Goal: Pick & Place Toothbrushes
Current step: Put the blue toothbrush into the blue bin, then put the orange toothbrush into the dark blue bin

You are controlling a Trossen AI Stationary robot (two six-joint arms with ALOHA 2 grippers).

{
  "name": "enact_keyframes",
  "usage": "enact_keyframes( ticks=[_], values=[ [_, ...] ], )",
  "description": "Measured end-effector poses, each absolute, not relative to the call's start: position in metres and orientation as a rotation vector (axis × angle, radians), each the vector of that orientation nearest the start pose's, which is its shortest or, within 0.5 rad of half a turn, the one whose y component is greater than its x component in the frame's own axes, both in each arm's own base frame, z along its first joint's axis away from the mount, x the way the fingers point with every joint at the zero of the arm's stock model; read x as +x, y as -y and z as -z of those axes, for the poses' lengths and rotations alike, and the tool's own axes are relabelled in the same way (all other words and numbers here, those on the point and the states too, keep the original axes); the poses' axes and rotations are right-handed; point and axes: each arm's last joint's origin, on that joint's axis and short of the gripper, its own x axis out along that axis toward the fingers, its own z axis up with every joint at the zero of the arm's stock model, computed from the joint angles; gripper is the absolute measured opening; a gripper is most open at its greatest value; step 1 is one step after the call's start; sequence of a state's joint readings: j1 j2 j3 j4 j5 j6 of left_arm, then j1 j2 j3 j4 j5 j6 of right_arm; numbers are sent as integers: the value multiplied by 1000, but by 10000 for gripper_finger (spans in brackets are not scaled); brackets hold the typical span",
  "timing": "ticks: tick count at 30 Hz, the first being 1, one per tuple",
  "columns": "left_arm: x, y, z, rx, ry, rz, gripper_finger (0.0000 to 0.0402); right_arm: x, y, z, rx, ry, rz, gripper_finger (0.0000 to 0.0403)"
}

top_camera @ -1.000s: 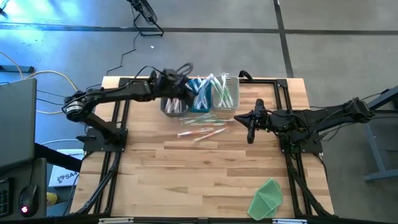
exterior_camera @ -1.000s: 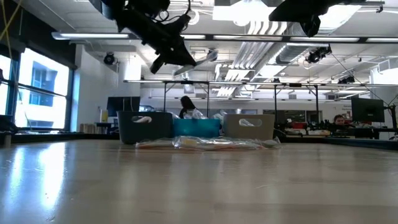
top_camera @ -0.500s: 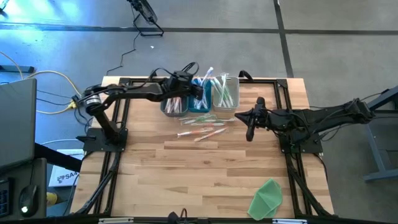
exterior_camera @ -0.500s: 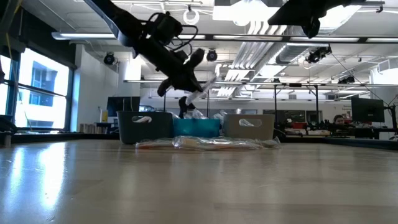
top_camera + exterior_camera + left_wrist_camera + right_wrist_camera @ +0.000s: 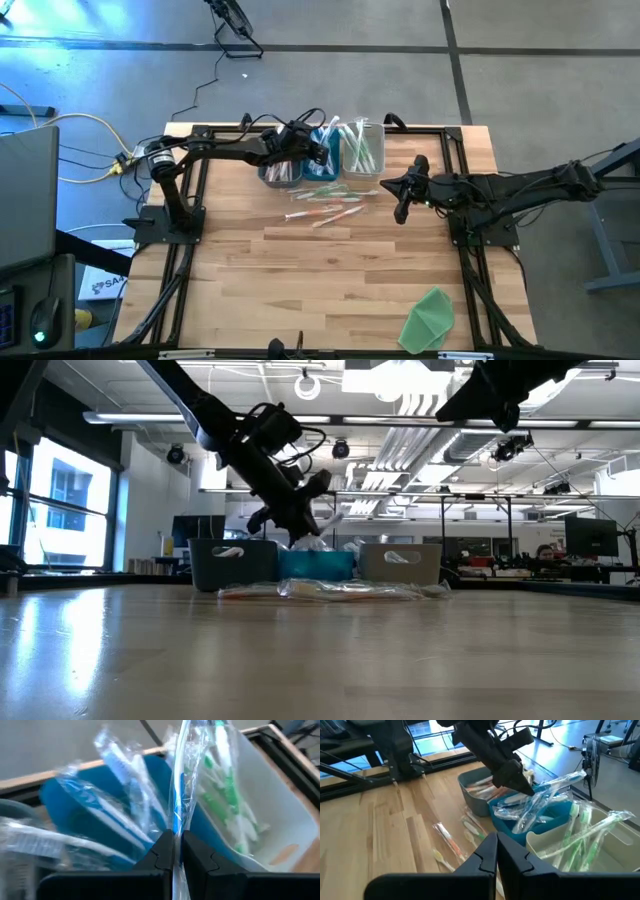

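Three bins stand in a row at the table's far side: a grey bin (image 5: 278, 172), a blue bin (image 5: 322, 168) and a white bin (image 5: 362, 152). Each holds wrapped toothbrushes. A few more toothbrushes (image 5: 322, 210) lie flat on the wood in front of the bins. My left gripper (image 5: 318, 150) hangs over the blue bin, shut on a blue toothbrush (image 5: 180, 795) in a clear wrapper. My right gripper (image 5: 402, 212) hovers shut and empty to the right of the loose toothbrushes. My left gripper pinches the wrapped blue toothbrush (image 5: 176, 827) between its two fingers. The fingers slant down from the table's left and lie along the brush. The brush sticks out past the fingertips (image 5: 560, 781) toward the white bin. It is clear of the table, above the blue bin.
A green cloth (image 5: 430, 318) lies near the table's front right corner. Black frame rails (image 5: 460, 150) run along the table's left, right and far sides. Bare wood (image 5: 330, 280) spreads between the loose toothbrushes and the near edge.
My left gripper has carried the blue toothbrush down and toward the table's far side. It went from high above the blue bin to just over it, and its tip has tipped further downward. It has stayed shut on the brush.
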State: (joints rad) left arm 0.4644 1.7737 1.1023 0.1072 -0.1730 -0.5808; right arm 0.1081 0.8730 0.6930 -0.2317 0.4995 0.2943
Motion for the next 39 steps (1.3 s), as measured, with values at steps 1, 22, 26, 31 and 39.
enact_keyframes(
  ticks=[1,22,26,31,39],
  values=[
    [340,-177,-204,-622,-378,-794,15,188,-6,-284,163,-335,439,2],
    [339,-176,-203,-655,-394,-798,103,187,-6,-284,160,-335,438,2],
    [339,-176,-203,-660,-391,-798,140,186,-6,-284,159,-338,436,2],
    [339,-176,-203,-695,-370,-805,155,182,-6,-282,156,-374,442,2],
    [341,-177,-208,-697,-317,-792,156,170,-5,-289,184,-337,443,2]
  ],
)
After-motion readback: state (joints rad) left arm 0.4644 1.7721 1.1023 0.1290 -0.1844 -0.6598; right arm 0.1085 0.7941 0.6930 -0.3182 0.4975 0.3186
